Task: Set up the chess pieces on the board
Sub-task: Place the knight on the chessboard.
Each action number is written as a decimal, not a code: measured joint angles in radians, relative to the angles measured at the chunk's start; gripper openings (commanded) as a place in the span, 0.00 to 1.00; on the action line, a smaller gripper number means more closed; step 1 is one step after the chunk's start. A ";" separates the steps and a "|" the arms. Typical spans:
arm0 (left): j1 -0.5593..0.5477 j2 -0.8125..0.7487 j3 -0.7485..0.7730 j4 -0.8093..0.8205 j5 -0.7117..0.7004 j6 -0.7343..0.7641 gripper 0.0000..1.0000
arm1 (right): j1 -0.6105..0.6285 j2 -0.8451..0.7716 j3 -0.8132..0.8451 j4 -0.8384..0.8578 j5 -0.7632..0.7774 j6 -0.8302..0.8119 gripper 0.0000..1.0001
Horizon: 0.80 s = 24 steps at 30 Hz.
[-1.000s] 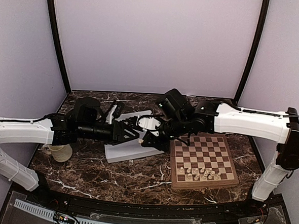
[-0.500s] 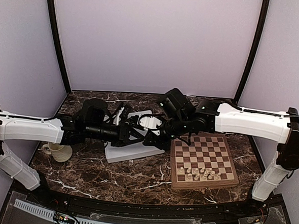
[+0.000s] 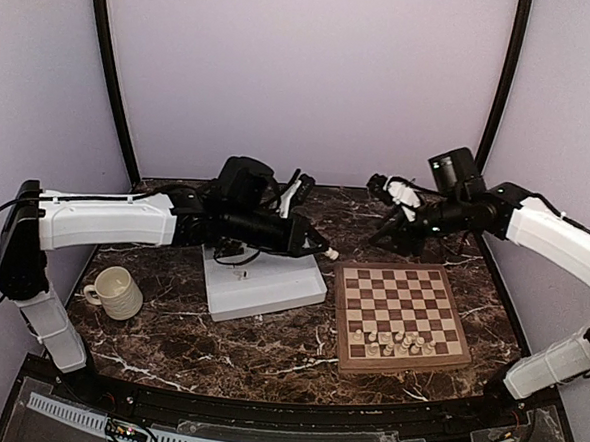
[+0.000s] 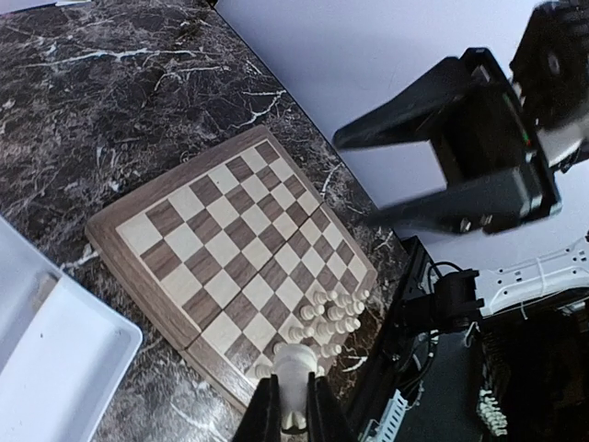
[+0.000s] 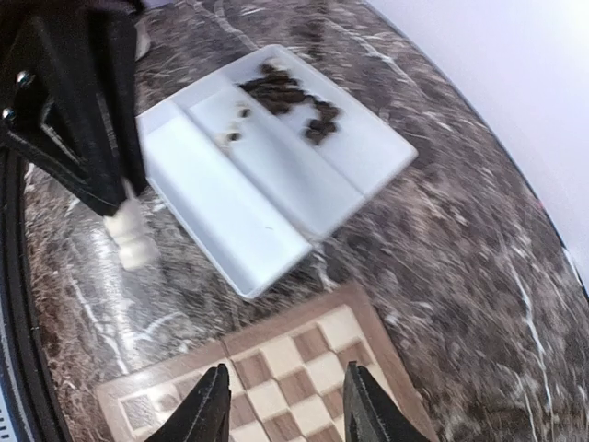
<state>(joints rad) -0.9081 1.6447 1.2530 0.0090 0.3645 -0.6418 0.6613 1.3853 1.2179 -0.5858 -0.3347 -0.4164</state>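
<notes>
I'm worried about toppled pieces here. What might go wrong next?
1. The left gripper pinches the cream piece between narrow fingertips above the bare table. It might slip out and roll away.
2. The standing pieces crowd the near rows of the board. Setting another among them may topple some.

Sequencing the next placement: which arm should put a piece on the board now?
Left. The left gripper is shut on a cream-white piece near the board; the right gripper is open, empty.
</notes>
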 measured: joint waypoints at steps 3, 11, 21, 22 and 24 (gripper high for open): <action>-0.023 0.126 0.177 -0.122 -0.037 0.114 0.00 | -0.204 -0.133 -0.084 -0.004 -0.063 -0.005 0.46; -0.119 0.457 0.610 -0.455 -0.135 0.363 0.00 | -0.491 -0.268 -0.267 0.001 -0.141 0.038 0.46; -0.197 0.700 0.890 -0.692 -0.227 0.515 0.00 | -0.590 -0.246 -0.288 0.014 -0.220 0.077 0.47; -0.199 0.711 0.902 -0.702 -0.232 0.522 0.00 | -0.590 -0.243 -0.288 0.014 -0.226 0.078 0.47; -0.208 0.740 0.937 -0.734 -0.246 0.536 0.02 | -0.590 -0.236 -0.288 0.014 -0.237 0.078 0.47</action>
<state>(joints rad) -1.1160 2.3852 2.1895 -0.7250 0.1181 -0.1055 0.0711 1.1496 0.9298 -0.5716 -0.5720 -0.3386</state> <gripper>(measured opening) 0.101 0.469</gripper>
